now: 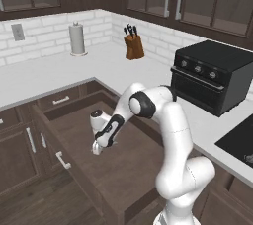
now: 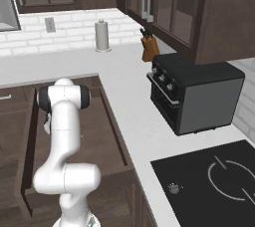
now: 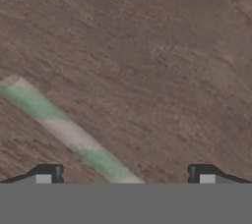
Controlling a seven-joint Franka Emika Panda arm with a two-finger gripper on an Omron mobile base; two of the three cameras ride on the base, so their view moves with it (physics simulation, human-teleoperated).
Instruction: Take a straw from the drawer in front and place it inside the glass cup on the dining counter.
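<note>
In the hand view, the thin straight straw with green and whitish bands (image 3: 66,130) is lying flat on the dark-brown wooden floor of the open drawer (image 3: 162,46), running diagonally from the left edge of the frame down toward the bottom centre. The two-finger gripper (image 3: 125,173) is hanging just above it with its dark fingertips (image 3: 49,173) spread wide, one at the lower left and one at the lower right, pinching nothing; the lower end of the straw is passing between them. Judged from its slender form, the straw is very light, slightly flexible and easily crushed or rolled, and its smooth surface is probably slippery. The hold is best taken near mid-length, fingers closing across the axis with gentle force, so that it is not tipping or pivoting when lifted. In the left base view, the white arm is reaching down at centre left, the gripper (image 1: 97,146) low inside the wide drawer (image 1: 118,174), which is standing pulled out below the white worktop (image 1: 59,73).
</note>
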